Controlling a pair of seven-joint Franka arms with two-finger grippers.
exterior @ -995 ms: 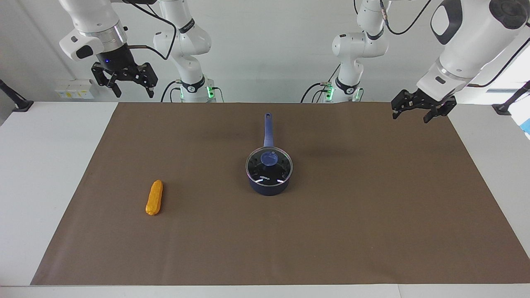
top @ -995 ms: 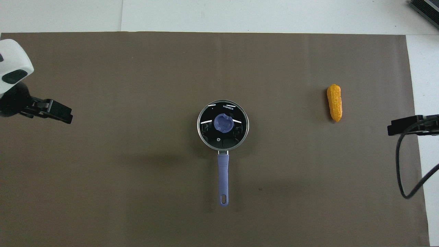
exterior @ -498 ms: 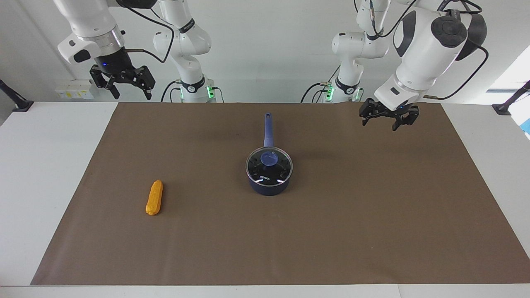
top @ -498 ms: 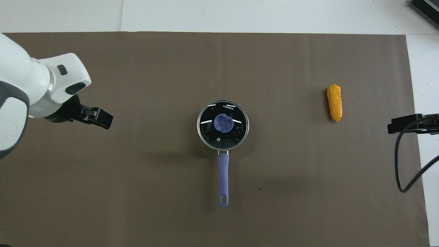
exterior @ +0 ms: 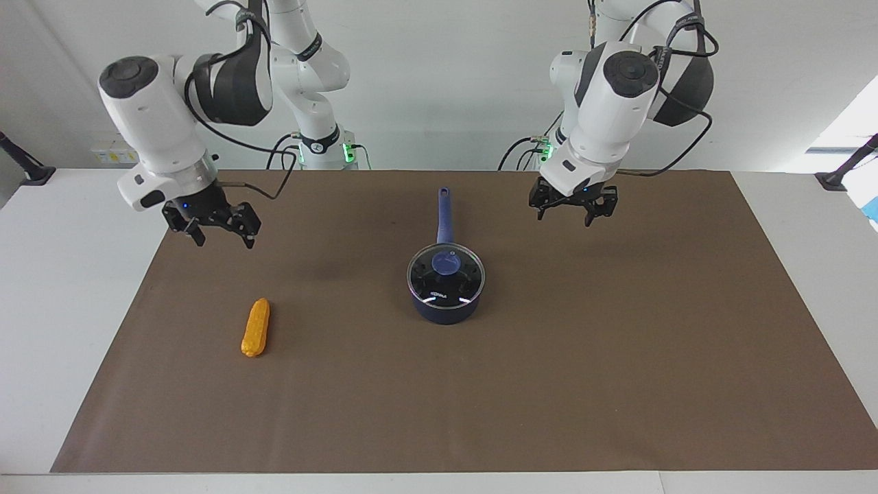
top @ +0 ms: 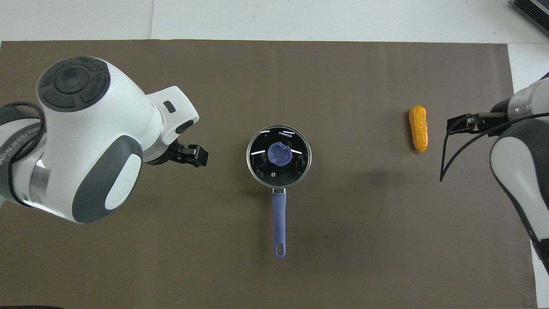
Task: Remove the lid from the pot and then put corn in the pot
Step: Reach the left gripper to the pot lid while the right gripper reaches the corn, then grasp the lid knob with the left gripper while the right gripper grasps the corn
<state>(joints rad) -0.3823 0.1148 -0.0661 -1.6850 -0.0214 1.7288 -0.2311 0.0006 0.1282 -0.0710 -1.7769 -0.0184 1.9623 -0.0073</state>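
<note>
The dark blue pot stands mid-mat, its long blue handle pointing toward the robots. The clear glass lid with a blue knob sits on it and also shows in the overhead view. The orange-yellow corn lies on the mat toward the right arm's end. My left gripper hangs open and empty over the mat beside the pot, toward the left arm's end. My right gripper hangs open and empty over the mat beside the corn.
A brown mat covers most of the white table. The left arm's large white body covers part of the mat in the overhead view. A black cable hangs by the right gripper.
Both arms have swung in over the mat. The left gripper moved toward the pot. The right gripper came down and closer to the corn. Pot, lid and corn have not moved.
</note>
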